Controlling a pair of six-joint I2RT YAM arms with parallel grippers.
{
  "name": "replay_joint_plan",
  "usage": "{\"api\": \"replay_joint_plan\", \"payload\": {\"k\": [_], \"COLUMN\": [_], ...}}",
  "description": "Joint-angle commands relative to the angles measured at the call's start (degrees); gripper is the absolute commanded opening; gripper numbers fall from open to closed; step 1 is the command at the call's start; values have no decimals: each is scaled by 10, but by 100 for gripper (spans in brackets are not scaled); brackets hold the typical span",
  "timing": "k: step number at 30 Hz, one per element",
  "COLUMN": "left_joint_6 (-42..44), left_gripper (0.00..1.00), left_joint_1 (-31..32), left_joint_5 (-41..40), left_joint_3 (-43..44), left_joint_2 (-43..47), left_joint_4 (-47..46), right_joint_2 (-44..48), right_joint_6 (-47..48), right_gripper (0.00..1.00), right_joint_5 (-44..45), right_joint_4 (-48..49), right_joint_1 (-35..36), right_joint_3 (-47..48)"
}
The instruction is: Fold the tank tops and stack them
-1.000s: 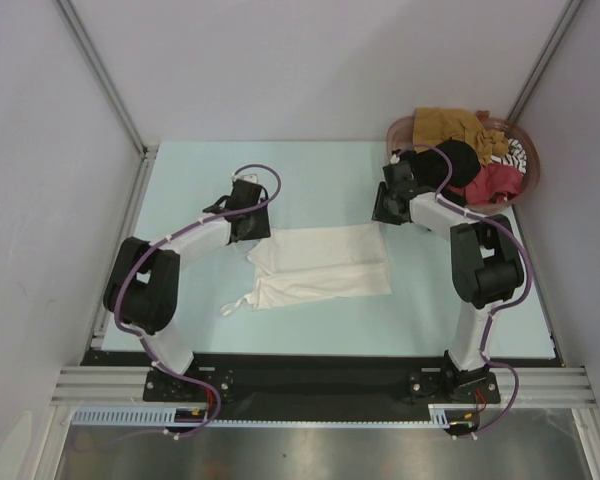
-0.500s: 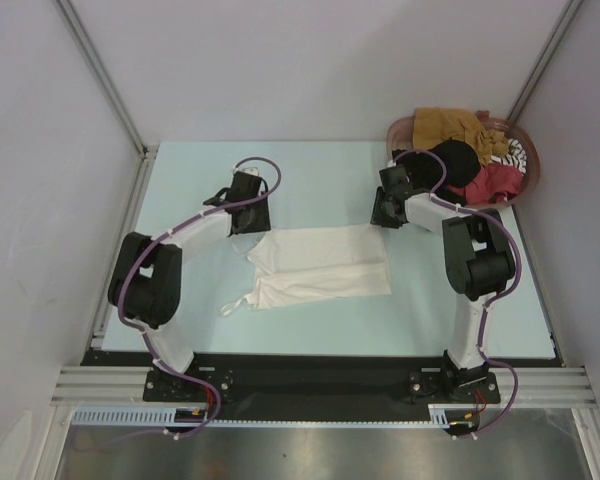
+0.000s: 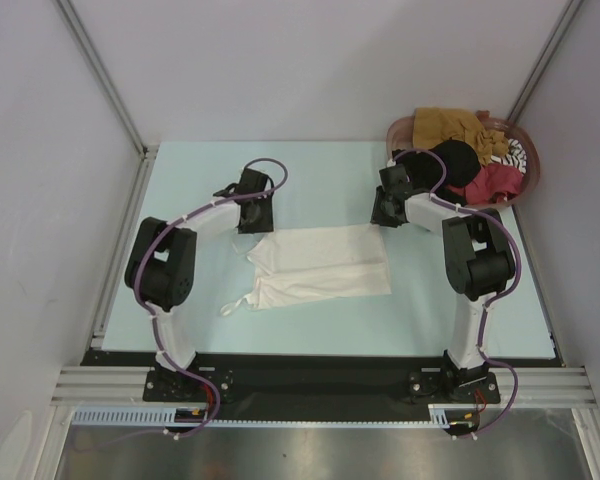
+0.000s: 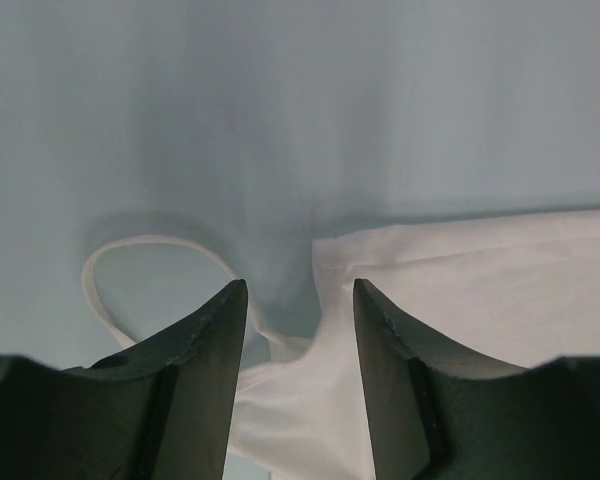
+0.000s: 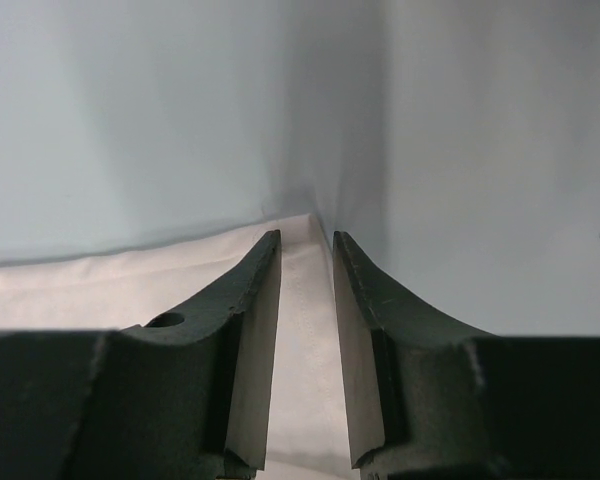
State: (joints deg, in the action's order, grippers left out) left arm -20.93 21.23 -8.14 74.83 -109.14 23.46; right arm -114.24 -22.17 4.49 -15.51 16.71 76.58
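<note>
Where the white tank top (image 3: 320, 262) lies: in the middle of the tabletop (image 3: 320, 180), flat and doubled into a band running left to right, so you have its two far corners to work from.
Left claw (image 4: 300, 290): jaws apart with nothing between them. You have it poised over the far left corner, just beside the strap loop (image 4: 110, 262), likely so it takes the corner and not the strap.
Right claw (image 5: 306, 238): jaws a narrow gap apart, straddling the far right corner. Cloth shows flat in the gap, and nothing looks clamped.
Why paired: with one claw on each corner you can lift the far edge evenly and keep the fold from skewing.
Step in hand: by my judgement, gripping both far corners for the next fold.
Basket (image 3: 533, 170): at the far right corner, holding the mustard-brown top (image 3: 445, 122), black top (image 3: 458, 160), red top (image 3: 500, 182) and striped top (image 3: 515, 152) in a heap, none folded.
Watch for: the cloth is thin, so a shallow pinch may slip or catch one layer only.
</note>
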Motion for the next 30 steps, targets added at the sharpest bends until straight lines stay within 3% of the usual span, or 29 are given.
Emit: {"api": "replay_joint_plan", "payload": {"k": [1, 15, 18, 24, 30], "left_joint_6": [16, 17, 23, 9, 13], "left_gripper": [52, 45, 38, 42, 45], "left_joint_1": [-6, -7, -8, -8, -8], "left_joint_5": [15, 32, 34, 40, 58], "left_joint_3": [27, 82, 95, 75, 88], "left_joint_2": [-6, -52, -42, 7, -5], "left_joint_4": [16, 50, 63, 50, 52], "right_joint_2": [-9, -12, -11, -9, -8], "right_joint_6": [8, 10, 11, 10, 12], "right_gripper": [32, 30, 30, 29, 30], "right_joint_5": [-4, -8, -9, -11, -11], "right_joint_4": [12, 11, 10, 10, 10], "right_joint_1": [3, 5, 4, 5, 5], "right_joint_3": [16, 17, 17, 16, 16]}}
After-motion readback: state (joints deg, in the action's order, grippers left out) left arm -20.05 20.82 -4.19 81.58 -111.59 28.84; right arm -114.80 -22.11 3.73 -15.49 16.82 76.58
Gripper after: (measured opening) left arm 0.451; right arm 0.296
